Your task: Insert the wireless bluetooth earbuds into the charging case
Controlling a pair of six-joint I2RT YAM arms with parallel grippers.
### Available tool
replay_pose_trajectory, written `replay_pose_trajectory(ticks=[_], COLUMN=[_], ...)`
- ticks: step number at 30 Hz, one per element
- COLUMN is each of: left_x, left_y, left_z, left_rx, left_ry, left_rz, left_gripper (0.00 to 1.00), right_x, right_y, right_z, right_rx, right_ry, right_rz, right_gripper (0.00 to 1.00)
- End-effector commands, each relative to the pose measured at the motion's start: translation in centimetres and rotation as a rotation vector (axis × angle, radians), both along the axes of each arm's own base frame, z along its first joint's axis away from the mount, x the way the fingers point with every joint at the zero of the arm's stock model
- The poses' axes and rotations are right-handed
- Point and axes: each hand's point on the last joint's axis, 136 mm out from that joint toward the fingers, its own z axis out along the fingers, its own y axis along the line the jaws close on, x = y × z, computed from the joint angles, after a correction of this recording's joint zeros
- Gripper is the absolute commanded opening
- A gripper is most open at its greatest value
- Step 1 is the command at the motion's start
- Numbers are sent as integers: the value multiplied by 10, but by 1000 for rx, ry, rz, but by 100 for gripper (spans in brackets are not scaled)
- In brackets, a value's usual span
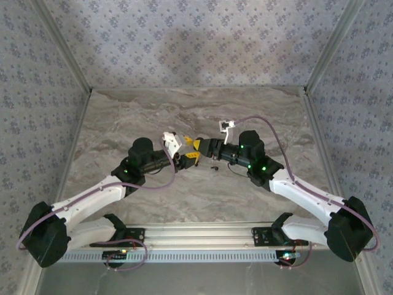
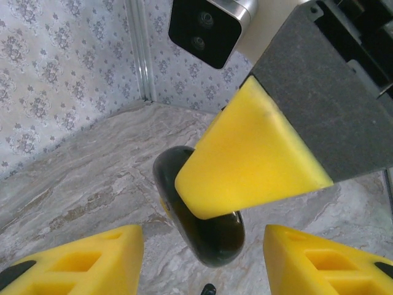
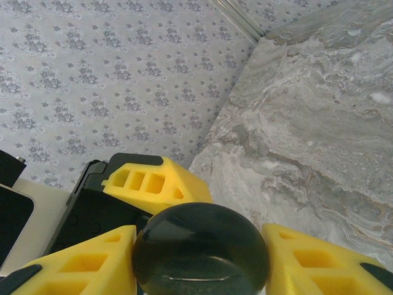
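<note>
Two grippers meet at the table's middle. The right gripper [image 3: 199,230] is clamped on the one charging case [image 3: 201,255], whose sides touch both yellow foam-like wedge fingers. The left gripper [image 2: 202,228] has its jaws apart, the case between them with slim gaps either side. The case is a dark, glossy, rounded pebble with a thin seam; I cannot tell what it contains. Two tiny black earbuds lie on the grey marble-patterned table [image 1: 258,117] just beside the grippers
</note>
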Motion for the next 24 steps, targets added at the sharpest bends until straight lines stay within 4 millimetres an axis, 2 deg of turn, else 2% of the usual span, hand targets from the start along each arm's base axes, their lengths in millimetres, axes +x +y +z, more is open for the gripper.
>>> replay_pose_trajectory(ticks=[1, 4, 10, 17, 20, 24], left_x=[2, 2, 1, -1, -2, -2], left_y=[-5, -5, -5, -4, -3, -2], left_z=[30, 30, 32, 33, 32, 31], left_rx=[-68, -69, -73, -68, -64, -65], left_ry=[-51, -49, -48, -41, -35, -24], left_rz=[-2, -3, -5, -13, -12, -12], left_gripper=[52, 50, 36, 25, 21, 16], right_x=[-4, -5, -7, -9, -9, -8], right_y=[0, 1, 3, 6, 5, -1], right_z=[15, 16, 16, 17, 20, 23], right_rx=[42, 47, 52, 52, 45, 25], right_ry=[-37, -43, -49, -58, -77, -106], right_rz=[-5, -6, -2, 15, 14, 0], right_gripper=[48, 48, 49, 51, 55, 71])
